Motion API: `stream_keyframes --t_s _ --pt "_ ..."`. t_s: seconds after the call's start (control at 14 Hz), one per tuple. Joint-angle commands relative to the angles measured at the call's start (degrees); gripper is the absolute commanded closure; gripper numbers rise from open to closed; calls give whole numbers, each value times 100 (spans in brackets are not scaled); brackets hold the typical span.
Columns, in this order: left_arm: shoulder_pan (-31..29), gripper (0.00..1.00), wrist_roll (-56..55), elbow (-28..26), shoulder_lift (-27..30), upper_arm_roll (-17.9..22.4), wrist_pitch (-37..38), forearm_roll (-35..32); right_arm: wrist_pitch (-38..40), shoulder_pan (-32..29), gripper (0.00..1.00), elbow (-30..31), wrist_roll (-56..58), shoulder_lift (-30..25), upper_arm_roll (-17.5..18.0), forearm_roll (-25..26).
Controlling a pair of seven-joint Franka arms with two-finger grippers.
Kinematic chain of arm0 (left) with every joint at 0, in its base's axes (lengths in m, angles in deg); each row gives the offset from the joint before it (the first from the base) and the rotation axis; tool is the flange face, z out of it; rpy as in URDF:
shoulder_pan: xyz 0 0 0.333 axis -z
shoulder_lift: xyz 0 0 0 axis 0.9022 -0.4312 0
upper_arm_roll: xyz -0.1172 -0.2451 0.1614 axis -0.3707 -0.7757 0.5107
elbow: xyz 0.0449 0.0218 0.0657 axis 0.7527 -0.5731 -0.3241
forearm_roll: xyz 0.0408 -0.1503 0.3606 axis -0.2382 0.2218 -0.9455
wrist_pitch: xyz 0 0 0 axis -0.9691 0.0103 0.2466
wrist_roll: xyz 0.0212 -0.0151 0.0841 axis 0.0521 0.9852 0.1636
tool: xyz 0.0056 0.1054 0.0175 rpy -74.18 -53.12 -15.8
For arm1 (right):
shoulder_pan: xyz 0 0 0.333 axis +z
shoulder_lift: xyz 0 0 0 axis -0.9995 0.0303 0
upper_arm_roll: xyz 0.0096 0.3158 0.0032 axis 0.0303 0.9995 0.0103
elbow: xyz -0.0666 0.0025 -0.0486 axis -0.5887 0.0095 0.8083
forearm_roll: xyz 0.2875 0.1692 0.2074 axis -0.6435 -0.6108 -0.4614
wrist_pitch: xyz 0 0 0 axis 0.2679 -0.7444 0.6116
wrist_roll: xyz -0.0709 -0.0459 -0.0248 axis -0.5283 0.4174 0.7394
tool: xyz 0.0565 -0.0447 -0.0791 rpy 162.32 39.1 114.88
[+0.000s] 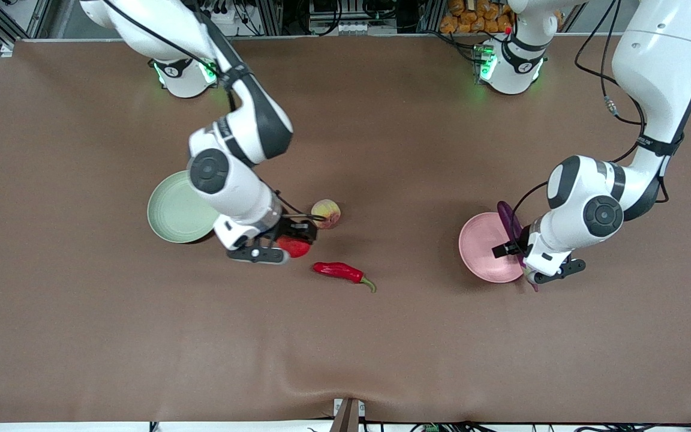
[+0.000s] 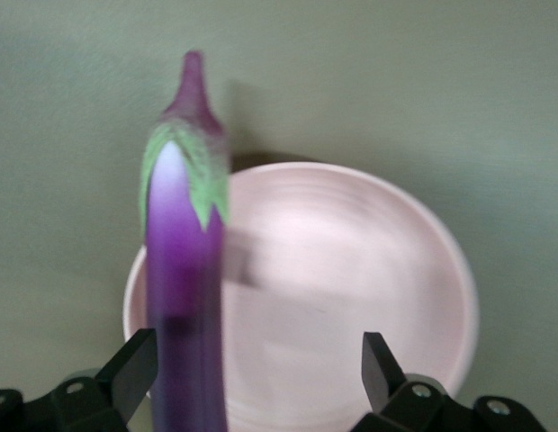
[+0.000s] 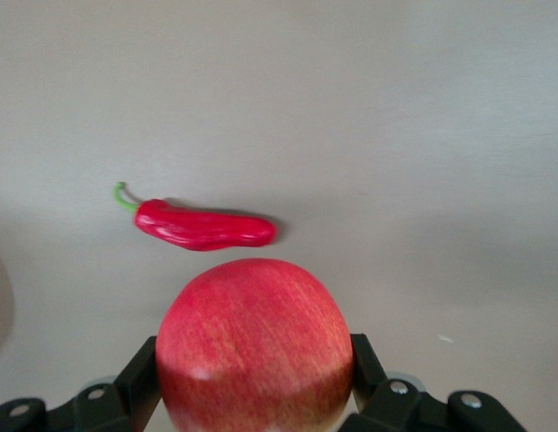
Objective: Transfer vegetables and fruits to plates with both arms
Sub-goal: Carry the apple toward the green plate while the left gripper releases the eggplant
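Note:
My right gripper [image 1: 291, 243] is shut on the round red fruit [image 3: 254, 337], one finger on each side, just beside the pale green plate [image 1: 168, 210]. The peach [image 1: 326, 213] lies close by, farther from the front camera. The red chili [image 1: 342, 272] lies nearer the camera and also shows in the right wrist view [image 3: 205, 225]. My left gripper [image 1: 525, 255] is open over the edge of the pink plate [image 1: 483, 246]. The purple eggplant [image 2: 182, 270] is blurred and runs past one finger [image 2: 130, 369] over the plate's rim [image 2: 459, 270]; the other finger stands well clear of it.
The brown table cover [image 1: 345, 348] looks smooth near its front edge. The right arm's elbow hangs over part of the green plate. The left arm's wrist covers the pink plate's edge toward the left arm's end.

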Motion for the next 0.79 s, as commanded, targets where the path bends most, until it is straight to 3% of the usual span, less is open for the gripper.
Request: stream_keyframes --t_s 0.0,0.14,0.29,0.57,0.71 --pt "46 0 -471 230 158 -415 347 -26 85 -477 81 847 762 -677 115 63" --pt "211 0 -1216 370 115 -715 347 -35 120 -698 80 1365 1344 -1115 107 63" --pt "693 0 -1903 528 27 -733 321 -70 147 -856 80 1700 1591 -1363 107 80" --pt "1739 0 -3703 1493 -701 -690 295 -105 531 -1532 80 2071 2688 -1557 89 150" --pt "2284 0 -4722 2039 -1071 -445 277 -105 735 -1901 80 2062 3023 -1557 98 456"
